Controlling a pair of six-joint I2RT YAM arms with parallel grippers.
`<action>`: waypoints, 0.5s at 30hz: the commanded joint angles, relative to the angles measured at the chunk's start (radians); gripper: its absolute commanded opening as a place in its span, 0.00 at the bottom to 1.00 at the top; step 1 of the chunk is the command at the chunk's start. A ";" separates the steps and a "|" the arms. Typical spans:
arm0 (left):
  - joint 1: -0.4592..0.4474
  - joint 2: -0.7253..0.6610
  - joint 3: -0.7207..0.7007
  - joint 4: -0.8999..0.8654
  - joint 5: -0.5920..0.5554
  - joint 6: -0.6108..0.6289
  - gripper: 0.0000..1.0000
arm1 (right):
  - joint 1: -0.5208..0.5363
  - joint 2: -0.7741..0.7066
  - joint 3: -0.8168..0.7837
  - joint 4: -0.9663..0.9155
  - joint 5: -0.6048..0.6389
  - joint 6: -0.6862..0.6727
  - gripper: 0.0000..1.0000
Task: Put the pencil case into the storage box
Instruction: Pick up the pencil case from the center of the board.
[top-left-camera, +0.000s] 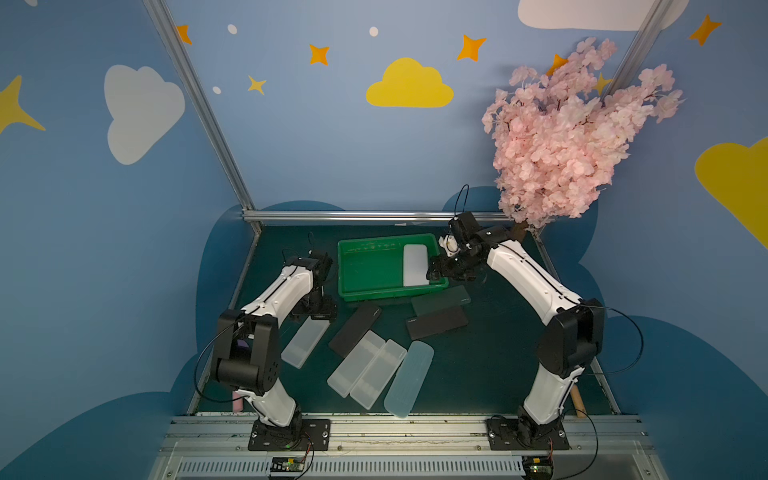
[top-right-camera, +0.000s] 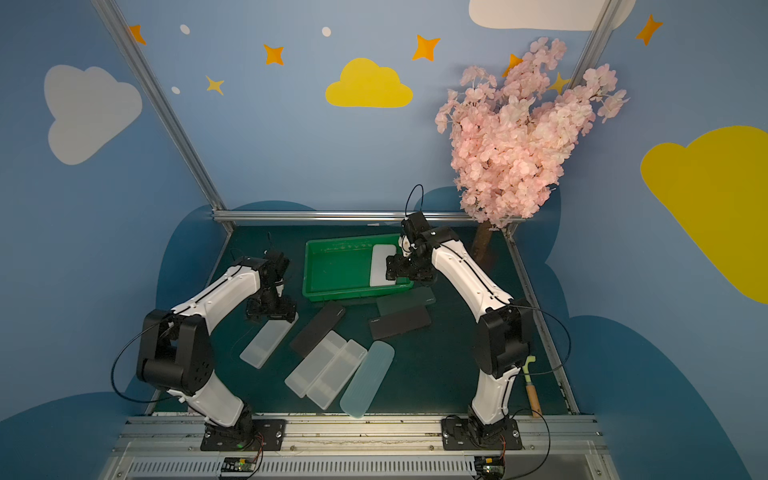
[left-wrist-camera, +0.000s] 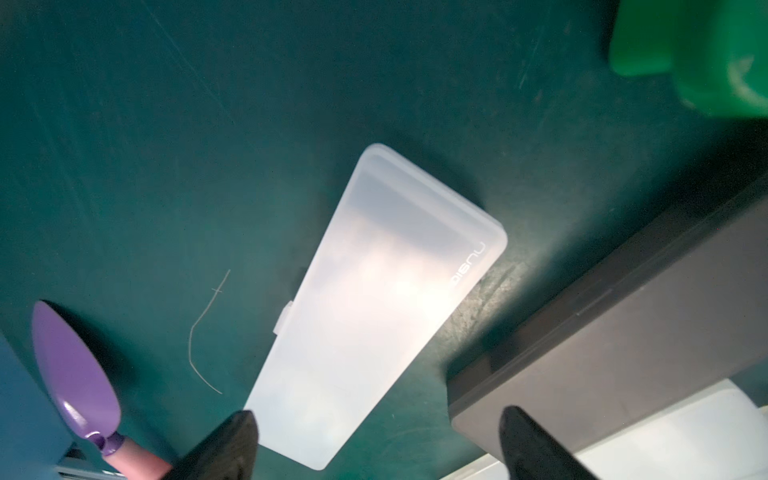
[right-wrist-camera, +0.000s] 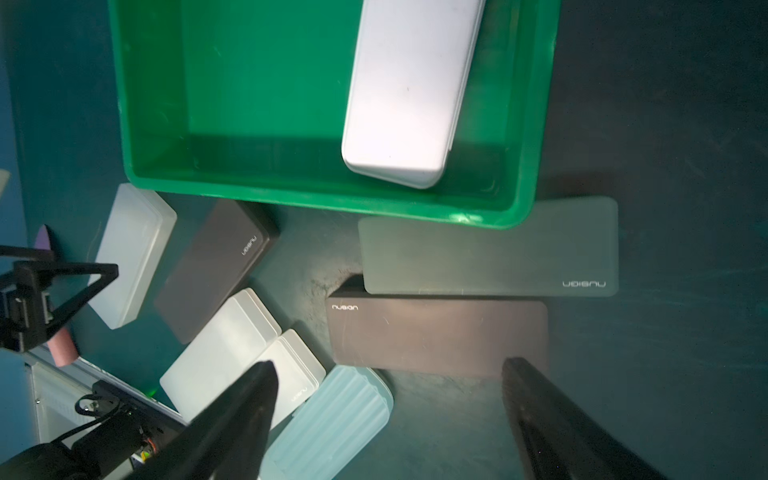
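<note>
Hidden and cropped items, 4 views.
Left wrist view: storage box (left-wrist-camera: 698, 50) is only a blurred green corner at the frame edge; left claw (left-wrist-camera: 378, 415) fingers and the dark case (left-wrist-camera: 623, 332) run out of frame. Right wrist view: white pencil case (right-wrist-camera: 407, 95) cut by the edge; box rim covers 1 long edge of the frosted green case (right-wrist-camera: 490, 249). In a top view the right claw (top-right-camera: 391, 269) hides part of the white pencil case.

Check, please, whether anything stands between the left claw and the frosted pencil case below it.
Nothing visible does. The open left claw hangs over the frosted pencil case; the black case lies beside it, apart.
</note>
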 joint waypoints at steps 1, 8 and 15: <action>0.006 0.025 -0.010 0.022 -0.037 0.004 1.00 | -0.006 -0.059 -0.050 -0.020 0.011 -0.008 0.89; 0.048 0.086 -0.030 0.077 -0.028 0.012 1.00 | -0.010 -0.062 -0.084 -0.035 -0.008 -0.010 0.89; 0.064 0.137 -0.020 0.119 0.045 0.034 1.00 | -0.008 -0.062 -0.094 -0.049 -0.008 -0.018 0.89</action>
